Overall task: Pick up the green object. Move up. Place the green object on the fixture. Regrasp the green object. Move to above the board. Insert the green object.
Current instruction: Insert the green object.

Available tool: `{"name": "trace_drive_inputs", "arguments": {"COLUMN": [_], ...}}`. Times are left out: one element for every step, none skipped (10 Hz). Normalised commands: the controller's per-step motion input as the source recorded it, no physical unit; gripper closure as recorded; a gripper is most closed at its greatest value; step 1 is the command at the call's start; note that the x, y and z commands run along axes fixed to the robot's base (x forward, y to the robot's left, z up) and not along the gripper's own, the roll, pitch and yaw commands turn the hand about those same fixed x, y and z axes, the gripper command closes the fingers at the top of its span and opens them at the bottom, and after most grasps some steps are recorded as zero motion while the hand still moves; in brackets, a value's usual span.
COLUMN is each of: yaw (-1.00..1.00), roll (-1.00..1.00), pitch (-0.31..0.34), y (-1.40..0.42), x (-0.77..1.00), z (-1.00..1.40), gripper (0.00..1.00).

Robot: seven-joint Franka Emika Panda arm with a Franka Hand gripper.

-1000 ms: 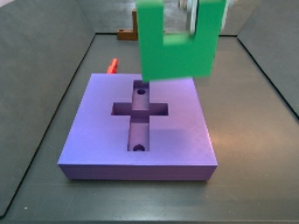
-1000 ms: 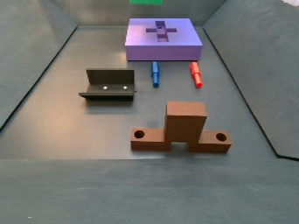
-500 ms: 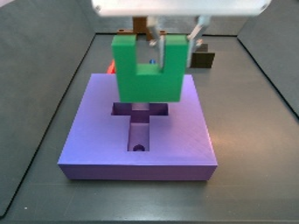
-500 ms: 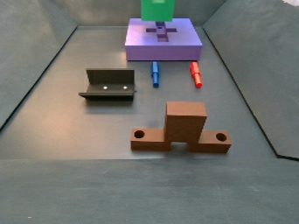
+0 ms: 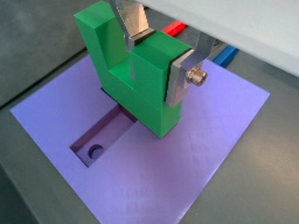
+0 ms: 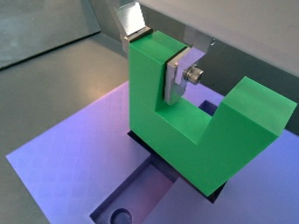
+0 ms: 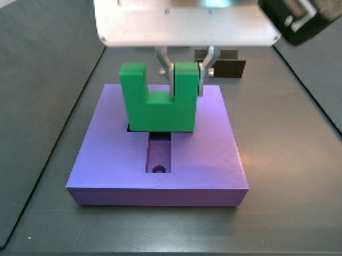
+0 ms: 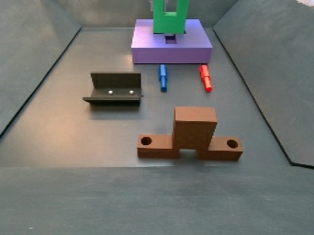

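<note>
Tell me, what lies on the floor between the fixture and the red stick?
A blue stick lies between the fixture and the red stick, in a side view.

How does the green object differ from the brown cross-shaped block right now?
The green object is bright green and U-shaped; the brown cross-shaped block is brown with round-holed side lugs. The green object is held by the gripper at the board's slot; the brown block stands free on the floor. Both are blocky.

Floor [image 8: 73, 184]: board [image 8: 196, 52], fixture [image 8: 113, 89], end effector [image 7: 187, 75] above
</note>
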Motion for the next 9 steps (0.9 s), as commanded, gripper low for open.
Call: {"name": "trace_drive_inputs", "arguments": {"yaw": [0.08, 0.08, 0.07, 0.12, 0.2, 0.18, 0.07, 0.01, 0.0], "roll": [0.22, 0.24, 0.15, 0.1, 0.13, 0.12, 0.07, 0.16, 0.19], "pitch": [-0.053, -0.02, -0.039, -0.056, -0.053, -0.057, -0.013, -0.02, -0.004], "y": [-0.04, -0.02, 0.0, 0.0, 0.0, 0.0, 0.0, -0.05, -0.03], "x": [0.0, -0.02, -0.24, -0.2, -0.12, -0.14, -0.01, -0.01, 0.0], "z": [-0.27, -0.27, -0.23, -0.14, -0.14, -0.17, -0.27, -0.53, -0.81], "gripper": [1.0, 1.0, 1.0, 1.0, 1.0, 1.0, 1.0, 1.0, 1.0]}}
